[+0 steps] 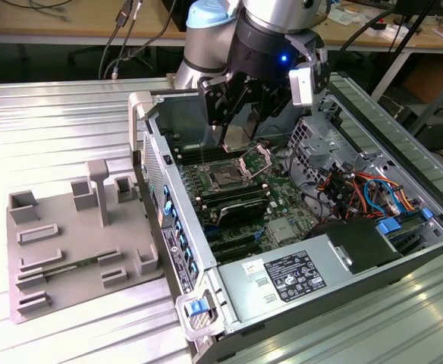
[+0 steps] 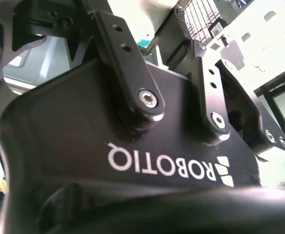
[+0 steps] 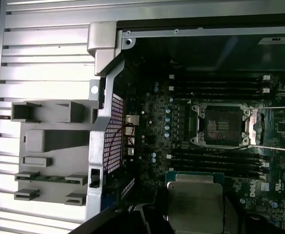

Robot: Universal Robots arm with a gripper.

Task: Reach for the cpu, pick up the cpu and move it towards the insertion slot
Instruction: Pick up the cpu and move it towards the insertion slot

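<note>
in the exterior view the gripper [image 1: 240,125] is seen above the open case [image 1: 403,258], over the slot [image 1: 227,177], with something thin hanging between its fingers. in the first wrist view the cpu [image 3: 195,204] is held at its edges just short of the slot [image 3: 222,125], so the jaws are judged narrowed on it. it is judged light, stiff and fragile, best taken by opposite edges.

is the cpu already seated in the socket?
No. In the first wrist view the cpu sits at the claw, apart from the insertion slot, whose dark centre is bare.
</note>
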